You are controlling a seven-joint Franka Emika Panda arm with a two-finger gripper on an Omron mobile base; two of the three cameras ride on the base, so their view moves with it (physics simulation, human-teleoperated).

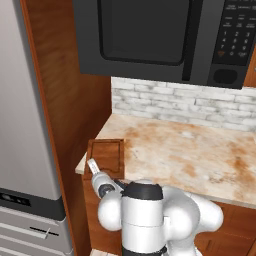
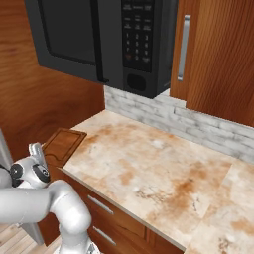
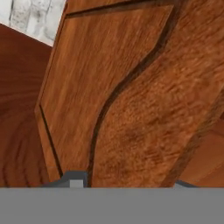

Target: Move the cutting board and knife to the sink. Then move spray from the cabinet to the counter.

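Observation:
The cutting board is a dark brown wooden board with a groove, lying flat at the left end of the counter with its near edge at the counter's front. My gripper reaches up from below that edge. In the right base view the gripper sits at the board's front corner. The hand view has the board very close, its thick edge running between my fingertips, which stand wide open. The knife, sink and spray are out of view. A wall cabinet with its door shut hangs at the right.
A black microwave hangs low over the counter's back, above a white brick backsplash. A tall wood panel and a steel fridge stand directly left of the board. Drawers sit under the counter, which extends to the right.

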